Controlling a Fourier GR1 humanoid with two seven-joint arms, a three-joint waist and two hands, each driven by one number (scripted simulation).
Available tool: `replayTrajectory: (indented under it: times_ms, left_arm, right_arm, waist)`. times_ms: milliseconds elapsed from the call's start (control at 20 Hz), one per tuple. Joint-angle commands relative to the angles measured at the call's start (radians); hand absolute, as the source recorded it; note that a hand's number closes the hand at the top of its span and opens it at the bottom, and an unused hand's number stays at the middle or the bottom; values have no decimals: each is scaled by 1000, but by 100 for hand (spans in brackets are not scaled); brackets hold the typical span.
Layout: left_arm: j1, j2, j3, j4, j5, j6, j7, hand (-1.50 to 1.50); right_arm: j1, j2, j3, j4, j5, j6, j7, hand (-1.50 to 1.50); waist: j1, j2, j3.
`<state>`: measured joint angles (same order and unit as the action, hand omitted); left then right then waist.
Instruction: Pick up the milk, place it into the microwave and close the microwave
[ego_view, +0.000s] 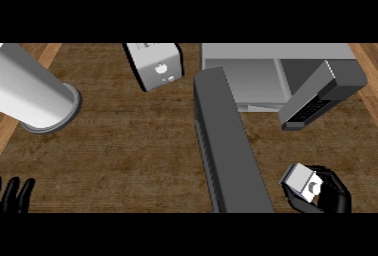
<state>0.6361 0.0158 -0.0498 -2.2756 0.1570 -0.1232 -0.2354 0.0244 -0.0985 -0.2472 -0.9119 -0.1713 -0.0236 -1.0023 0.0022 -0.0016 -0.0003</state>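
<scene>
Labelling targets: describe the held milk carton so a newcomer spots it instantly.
Start at the open microwave at the counter's far right, then follow its long dark door toward the near edge. Right of it, the right hand curls round the milk carton, unlike the free-standing carton.

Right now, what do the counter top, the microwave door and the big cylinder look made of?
Counter top: looks like wood, brown with streaky grain, matte. Microwave door: dark grey, smooth, probably painted metal or plastic; open, seen edge-on. Big cylinder: light grey with a soft sheen and a rimmed base, likely brushed metal, though the look leaves it open.
</scene>
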Motion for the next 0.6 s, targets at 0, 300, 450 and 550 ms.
replayTrajectory:
  times_ms: [0,300,450,550]
  left_arm:
    - [-66,15,45,-5,39,10,66,-150]
    - [-16,-11,-26,15,-15,-15,5,-150]
    - [-28,11,13,-2,40,-27,40,-150]
    - [64,-15,-57,2,-12,-33,-51,-150]
  right_arm:
    - [12,39,46,-135,22,-55,22,150]
    - [-156,-131,117,-66,33,216,133,150]
    - [-207,-156,137,7,33,321,93,150]
    - [-270,-172,126,-9,-17,377,181,150]
  waist:
    - [-3,0,0]
    - [14,3,1]
    - [12,4,1]
    - [22,0,1]
